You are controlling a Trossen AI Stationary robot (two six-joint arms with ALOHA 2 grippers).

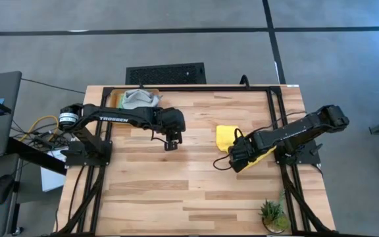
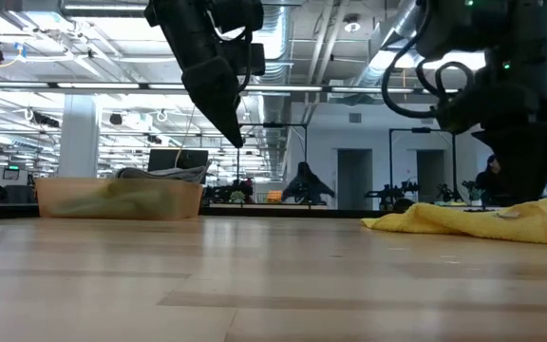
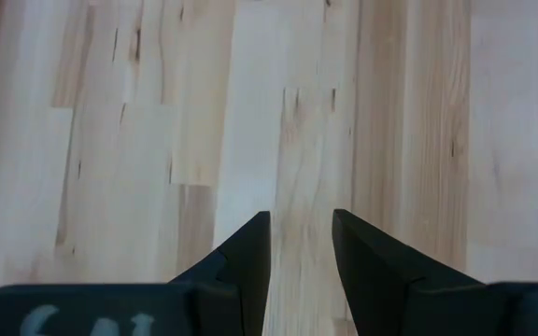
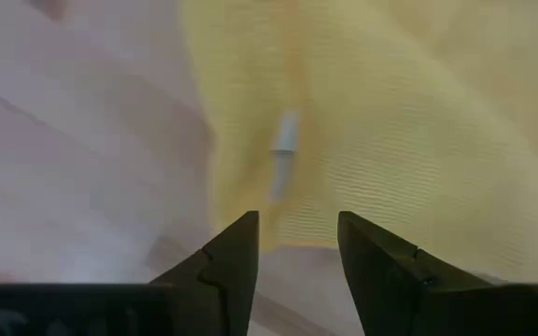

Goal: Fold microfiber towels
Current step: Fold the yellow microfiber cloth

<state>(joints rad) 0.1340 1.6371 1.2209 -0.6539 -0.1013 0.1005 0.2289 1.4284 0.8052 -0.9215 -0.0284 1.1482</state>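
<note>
Right end effector [image 4: 297, 245] spread, held low over the near edge of the rumpled yellow towel [image 1: 227, 137] on the tabletop [image 1: 189, 191], left end effector [image 1: 170, 141] spread over bare wood; folding judged barely begun, remaining towels [image 1: 139, 99] unfolded in bin [image 2: 60, 197].

My right gripper [image 1: 237, 160] is at the towel [image 1: 227, 136], near the table's [image 1: 176, 191] right edge. My left gripper [image 1: 170, 143] hangs mid-table. The bin [image 1: 115, 99] occupies the far left corner, the plant [image 1: 272, 214] the near right corner.

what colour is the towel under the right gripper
Yellow; the towel beneath the right gripper shows best in the right wrist view.
</note>
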